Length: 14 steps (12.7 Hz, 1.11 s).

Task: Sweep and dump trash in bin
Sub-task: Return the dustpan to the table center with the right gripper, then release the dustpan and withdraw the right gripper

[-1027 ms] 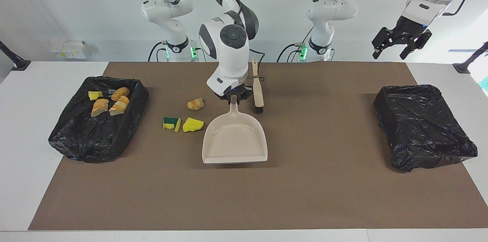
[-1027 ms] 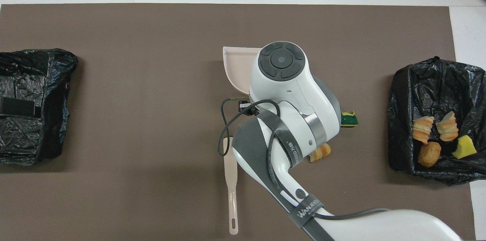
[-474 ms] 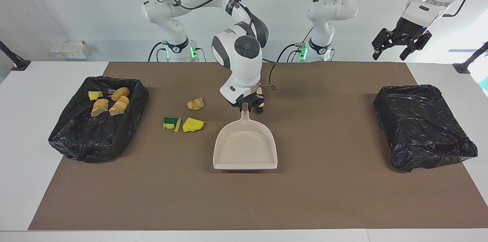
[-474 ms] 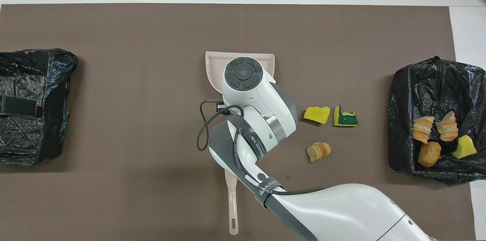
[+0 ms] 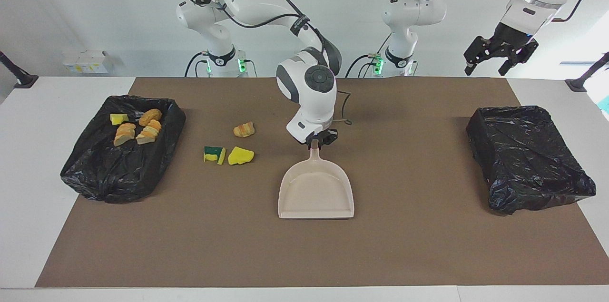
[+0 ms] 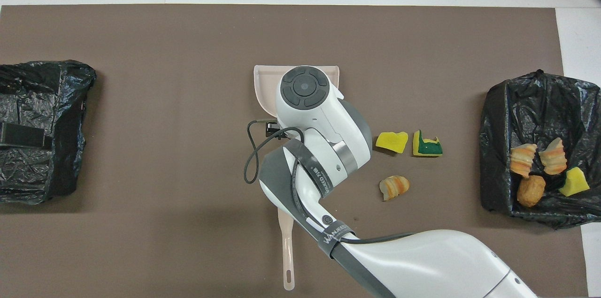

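Beige dustpan is lying flat mid-mat, mouth facing away from the robots. The right gripper is sitting right at the tip of its handle; can't tell whether it's clamping the handle or clear of it. The left gripper is hanging open, high over the table edge near the empty bin, waiting.

Trash status:
- four scraps are lying in the black-bagged bin at the right arm's end
- three are lying loose on the mat between that bin and the dustpan: a green-and-yellow sponge, a yellow sponge chunk touching or just beside it, and a bread-like piece nearer to the robots

The brush is lying nearer to the robots than the dustpan, its head hidden under the right arm.

Risks as I'm reading it:
- The pan mouth isn't pointing at the loose scraps, so sweeping them straight over would be hitting the side wall and scattering them.
- If the fingers catch the handle, lifting off could be dragging or tipping the pan.
- The right arm is crowding the brush, so reaching for it risks knocking the pan handle.
- Sponge is light and springy, so fast brush strokes would be flicking chunks past the pan.
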### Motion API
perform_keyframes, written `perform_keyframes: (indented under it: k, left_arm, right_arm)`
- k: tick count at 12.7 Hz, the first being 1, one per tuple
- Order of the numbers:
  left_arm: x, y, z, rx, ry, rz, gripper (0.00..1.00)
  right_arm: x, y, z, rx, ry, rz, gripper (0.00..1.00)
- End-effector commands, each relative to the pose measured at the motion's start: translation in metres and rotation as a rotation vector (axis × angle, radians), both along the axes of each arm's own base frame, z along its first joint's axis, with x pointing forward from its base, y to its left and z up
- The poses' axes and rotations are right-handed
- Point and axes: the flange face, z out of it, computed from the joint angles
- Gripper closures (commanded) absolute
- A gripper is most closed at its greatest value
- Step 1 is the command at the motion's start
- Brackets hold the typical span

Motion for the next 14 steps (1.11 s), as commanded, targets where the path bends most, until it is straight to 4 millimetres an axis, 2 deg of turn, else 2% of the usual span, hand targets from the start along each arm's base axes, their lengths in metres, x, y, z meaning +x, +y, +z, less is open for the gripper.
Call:
perform_keyframes:
  k: [1, 4, 5, 6, 7, 9, 13, 14]
  left_arm:
    - [-0.007, 0.003, 0.003, 0.000, 0.009, -0.007, 0.00]
    - [-0.007, 0.003, 0.003, 0.000, 0.012, -0.009, 0.00]
    - [-0.007, 0.003, 0.002, 0.000, 0.014, -0.011, 0.00]
    - [-0.009, 0.003, 0.002, 0.000, 0.014, -0.011, 0.00]
    - [-0.009, 0.003, 0.001, 0.000, 0.015, -0.011, 0.00]
    - [-0.012, 0.003, 0.001, 0.000, 0.017, -0.011, 0.00]
    - [-0.012, 0.003, 0.000, 0.000, 0.017, -0.010, 0.00]
    - [-0.012, 0.004, 0.000, 0.000, 0.017, -0.009, 0.00]
  right_arm:
    - [-0.022, -0.009, 0.028, 0.000, -0.002, 0.008, 0.00]
    - [-0.066, -0.020, 0.036, -0.034, 0.020, -0.035, 0.00]
    - [-0.088, -0.010, 0.030, -0.048, 0.028, -0.030, 0.00]
    - [-0.106, -0.008, 0.029, -0.054, 0.027, -0.051, 0.00]
    - [-0.131, 0.005, 0.027, -0.054, 0.019, -0.054, 0.00]
    - [-0.167, 0.018, 0.022, -0.025, -0.006, -0.074, 0.00]
    - [-0.231, 0.024, 0.006, 0.042, 0.029, -0.063, 0.00]
    - [-0.243, 0.027, -0.004, 0.028, 0.044, -0.046, 0.00]
